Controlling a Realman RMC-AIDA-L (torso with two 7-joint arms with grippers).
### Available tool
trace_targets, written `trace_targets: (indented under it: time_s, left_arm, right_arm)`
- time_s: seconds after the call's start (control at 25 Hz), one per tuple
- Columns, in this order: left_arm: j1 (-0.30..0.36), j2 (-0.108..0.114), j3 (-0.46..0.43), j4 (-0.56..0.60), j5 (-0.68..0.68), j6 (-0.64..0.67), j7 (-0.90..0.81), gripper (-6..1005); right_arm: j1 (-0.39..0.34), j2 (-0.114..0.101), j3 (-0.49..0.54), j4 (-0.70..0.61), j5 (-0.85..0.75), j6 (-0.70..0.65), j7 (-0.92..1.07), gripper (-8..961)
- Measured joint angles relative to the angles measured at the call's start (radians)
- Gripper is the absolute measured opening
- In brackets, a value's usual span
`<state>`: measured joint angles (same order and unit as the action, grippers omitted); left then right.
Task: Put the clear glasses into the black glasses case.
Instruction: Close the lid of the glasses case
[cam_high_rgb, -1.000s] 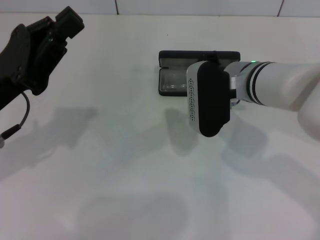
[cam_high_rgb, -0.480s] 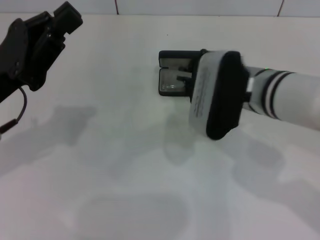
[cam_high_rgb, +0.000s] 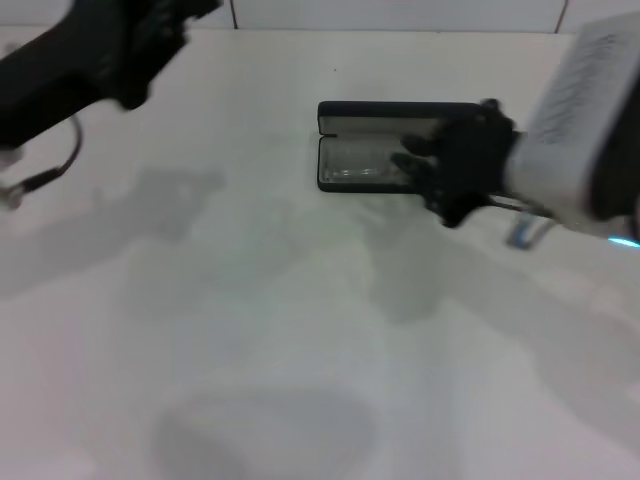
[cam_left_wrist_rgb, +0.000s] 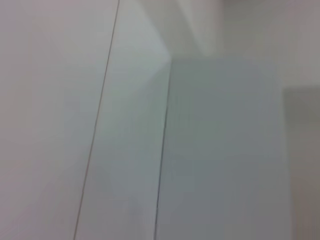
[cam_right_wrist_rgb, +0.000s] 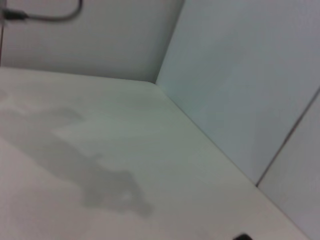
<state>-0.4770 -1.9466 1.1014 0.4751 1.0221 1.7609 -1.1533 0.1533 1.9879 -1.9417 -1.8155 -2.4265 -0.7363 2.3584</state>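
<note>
The black glasses case (cam_high_rgb: 345, 112) lies open on the white table, its lid raised at the far side. Faint see-through shapes of the clear glasses (cam_high_rgb: 355, 162) show in its grey-lined tray. My right gripper (cam_high_rgb: 440, 170), black on a white wrist, hovers over the case's right end and hides that part. Far from the case, my left gripper (cam_high_rgb: 150, 35) is raised at the far left. The left wrist view shows only wall panels. The right wrist view shows table and wall.
The white table (cam_high_rgb: 250, 330) spreads wide in front of the case, crossed by the arms' shadows. A tiled wall (cam_high_rgb: 400, 12) bounds its far edge. A thin cable (cam_high_rgb: 45, 175) hangs from the left arm.
My right arm has swung right and back, uncovering most of the case, with its gripper now pointing at the case's right end. The left arm has moved only a little, still raised at the far left.
</note>
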Motion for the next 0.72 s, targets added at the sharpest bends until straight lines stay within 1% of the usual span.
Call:
trace_targets:
  time_s: [0.08,0.2,0.28,0.36,0.4,0.44,0.52,0.6,0.72]
  left_arm:
    - [-0.041,0.0,0.0,0.019,0.044,-0.101,-0.038,66]
    - [-0.088,-0.003,0.0,0.045,0.102,-0.219,-0.083,66]
    - [-0.118,-0.015,0.002,0.065,0.137,-0.312,-0.099,66]
    - [-0.141,-0.028,0.001,0.085,0.174,-0.376,-0.11,66]
    - [-0.152,-0.037,0.002,0.093,0.202,-0.411,-0.117,87]
    - [-0.172,-0.049,0.002,0.101,0.243,-0.46,-0.125,108]
    - [-0.205,-0.071,0.005,0.105,0.307,-0.524,-0.13,149]
    - [-0.251,-0.108,0.006,0.103,0.4,-0.604,-0.134,191]
    - [-0.302,-0.142,0.016,0.087,0.496,-0.708,-0.145,192]
  right_arm:
    - [-0.057,0.001,0.073,-0.05,0.078,-0.086,-0.03,121]
    - [-0.117,0.009,0.188,-0.085,0.212,-0.219,-0.12,120]
    - [-0.14,0.013,0.297,-0.093,0.325,-0.339,-0.186,119]
    - [-0.153,0.014,0.408,-0.086,0.431,-0.449,-0.237,118]
    - [-0.159,0.014,0.463,-0.075,0.49,-0.509,-0.264,117]
    - [-0.165,0.014,0.518,-0.057,0.547,-0.565,-0.297,117]
    - [-0.179,0.016,0.611,-0.017,0.641,-0.642,-0.357,116]
    - [-0.196,0.019,0.702,0.038,0.74,-0.71,-0.426,115]
    - [-0.209,0.021,0.803,0.141,0.835,-0.79,-0.511,113]
